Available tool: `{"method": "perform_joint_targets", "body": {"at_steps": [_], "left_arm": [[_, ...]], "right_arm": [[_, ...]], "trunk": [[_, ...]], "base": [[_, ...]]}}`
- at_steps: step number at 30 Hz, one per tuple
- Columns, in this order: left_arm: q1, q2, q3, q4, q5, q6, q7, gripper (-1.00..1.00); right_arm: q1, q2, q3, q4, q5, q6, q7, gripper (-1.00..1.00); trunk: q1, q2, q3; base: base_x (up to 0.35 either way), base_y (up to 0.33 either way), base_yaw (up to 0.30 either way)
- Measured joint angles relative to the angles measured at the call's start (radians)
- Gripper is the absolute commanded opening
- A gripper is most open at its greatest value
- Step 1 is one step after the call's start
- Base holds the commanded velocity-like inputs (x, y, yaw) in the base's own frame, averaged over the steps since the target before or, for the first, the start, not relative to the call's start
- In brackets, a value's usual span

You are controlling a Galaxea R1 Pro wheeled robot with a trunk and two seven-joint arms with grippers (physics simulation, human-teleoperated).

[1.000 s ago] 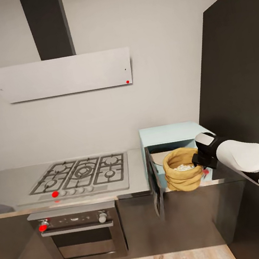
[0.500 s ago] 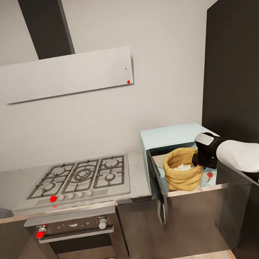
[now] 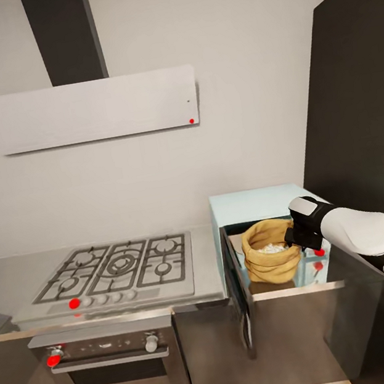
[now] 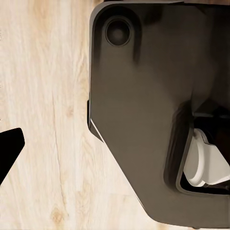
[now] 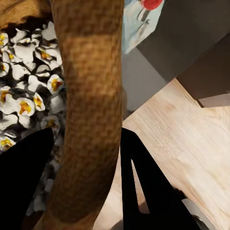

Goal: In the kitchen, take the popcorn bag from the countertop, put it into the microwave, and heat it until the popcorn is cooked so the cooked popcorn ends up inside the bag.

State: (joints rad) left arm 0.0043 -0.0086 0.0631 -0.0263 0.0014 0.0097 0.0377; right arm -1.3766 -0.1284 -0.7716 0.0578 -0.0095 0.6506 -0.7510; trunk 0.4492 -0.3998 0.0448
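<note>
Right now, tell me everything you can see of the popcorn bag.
The popcorn bag is a squat tan-orange sack of coarse woven cloth, wrinkled, with a thick rolled rim. It is upright and open-topped, holding white puffed popcorn with yellow centres. It sits at the mouth of the pale blue microwave, whose door hangs open. The right end effector pinches the rim, one finger inside the bag, one outside.
</note>
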Motion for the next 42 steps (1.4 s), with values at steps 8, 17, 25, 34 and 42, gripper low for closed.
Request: {"method": "perform_joint_targets", "body": {"at_steps": [8,17,25,34,42], "left_arm": [[0.0,0.0,0.0,0.0,0.0,0.0,0.0,1.0],[0.0,0.0,0.0,0.0,0.0,0.0,0.0,1.0],[0.0,0.0,0.0,0.0,0.0,0.0,0.0,1.0],[0.0,0.0,0.0,0.0,0.0,0.0,0.0,1.0],[0.0,0.0,0.0,0.0,0.0,0.0,0.0,1.0]], "right_arm": [[0.0,0.0,-0.001,0.0,0.0,0.0,0.0,-1.0],[0.0,0.0,0.0,0.0,0.0,0.0,0.0,-1.0],[0.0,-0.001,-0.001,0.0,0.0,0.0,0.0,-1.0],[0.0,-0.001,0.0,0.0,0.0,0.0,-0.001,-1.0],[0.0,-0.001,-0.001,0.0,0.0,0.0,0.0,-1.0]], "trunk": [[0.0,0.0,0.0],[0.0,0.0,0.0],[0.0,0.0,0.0],[0.0,0.0,0.0],[0.0,0.001,0.0]], "base": [[0.122,0.015,0.0],[0.182,0.0,0.0],[0.109,0.0,0.0],[0.048,0.0,0.0],[0.079,0.0,0.0]]}}
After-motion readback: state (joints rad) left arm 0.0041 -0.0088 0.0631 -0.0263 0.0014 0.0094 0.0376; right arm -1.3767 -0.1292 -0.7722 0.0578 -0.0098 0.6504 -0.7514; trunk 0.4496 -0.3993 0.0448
